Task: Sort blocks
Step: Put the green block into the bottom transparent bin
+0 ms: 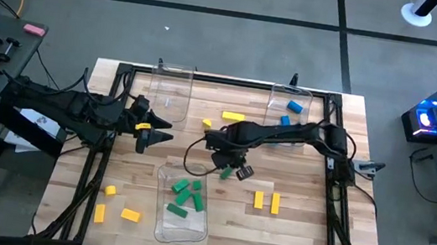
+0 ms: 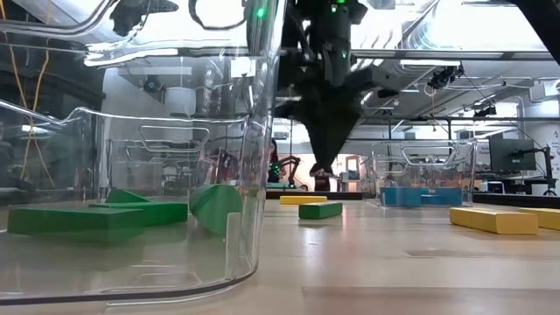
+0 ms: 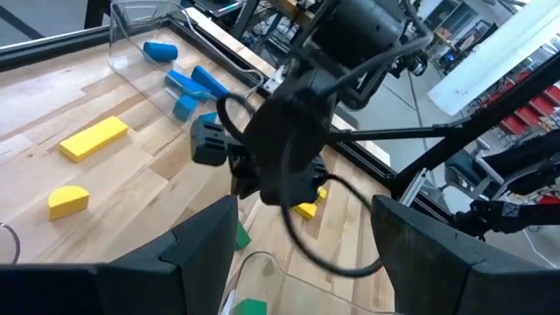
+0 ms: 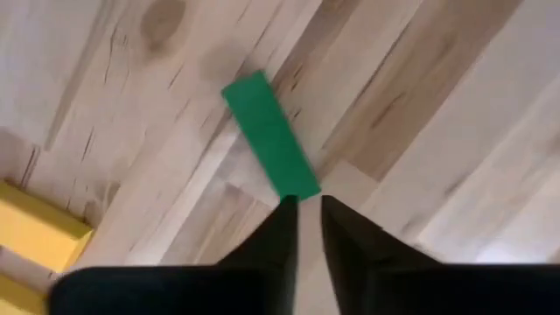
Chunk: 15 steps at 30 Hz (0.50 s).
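One green block [image 4: 269,136] lies flat on the wooden table [image 1: 305,235], also seen in the low view [image 2: 320,210]. My right gripper [image 4: 308,208] points straight down above the block's end, clear of it [image 2: 320,168], its fingers a narrow gap apart with nothing between them. More green blocks [image 1: 186,194] lie in the near clear bin [image 1: 181,229]. Blue blocks [image 1: 292,107] lie in the far right bin [image 1: 306,96]. Yellow blocks lie loose at the middle [image 1: 233,117], right [image 1: 267,201] and near left [image 1: 131,214]. My left gripper [image 1: 158,129] waits open at the left, raised above the table.
A third clear bin [image 1: 170,91] stands at the far left of the table. A black frame [image 1: 108,125] runs round the table's edges. Bare wood lies between the near bin and the two yellow blocks on the right.
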Each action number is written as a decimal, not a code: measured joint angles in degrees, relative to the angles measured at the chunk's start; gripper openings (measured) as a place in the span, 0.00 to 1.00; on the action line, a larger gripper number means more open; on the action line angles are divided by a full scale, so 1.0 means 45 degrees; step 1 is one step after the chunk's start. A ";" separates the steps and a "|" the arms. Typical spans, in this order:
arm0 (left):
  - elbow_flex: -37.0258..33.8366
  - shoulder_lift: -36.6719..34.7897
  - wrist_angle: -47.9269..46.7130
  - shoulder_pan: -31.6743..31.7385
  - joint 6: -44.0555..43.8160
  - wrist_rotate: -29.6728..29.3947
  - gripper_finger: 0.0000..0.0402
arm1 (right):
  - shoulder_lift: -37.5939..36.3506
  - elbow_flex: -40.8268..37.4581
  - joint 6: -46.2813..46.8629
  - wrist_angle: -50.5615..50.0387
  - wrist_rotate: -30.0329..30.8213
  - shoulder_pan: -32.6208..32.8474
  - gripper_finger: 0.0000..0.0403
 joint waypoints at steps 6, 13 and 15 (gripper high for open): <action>0.0000 0.0003 -0.0015 0.0005 0.0006 -0.0006 0.62 | 0.0362 -0.0387 -0.0799 0.0578 0.0014 0.0191 0.42; 0.0000 0.0003 -0.0053 -0.0005 0.0016 -0.0016 0.62 | 0.0393 -0.1676 -0.1453 0.1181 -0.0092 0.0418 0.58; 0.0000 0.0003 -0.0063 -0.0005 0.0014 -0.0016 0.62 | 0.0329 -0.2014 -0.1574 0.1473 -0.0092 0.0432 0.58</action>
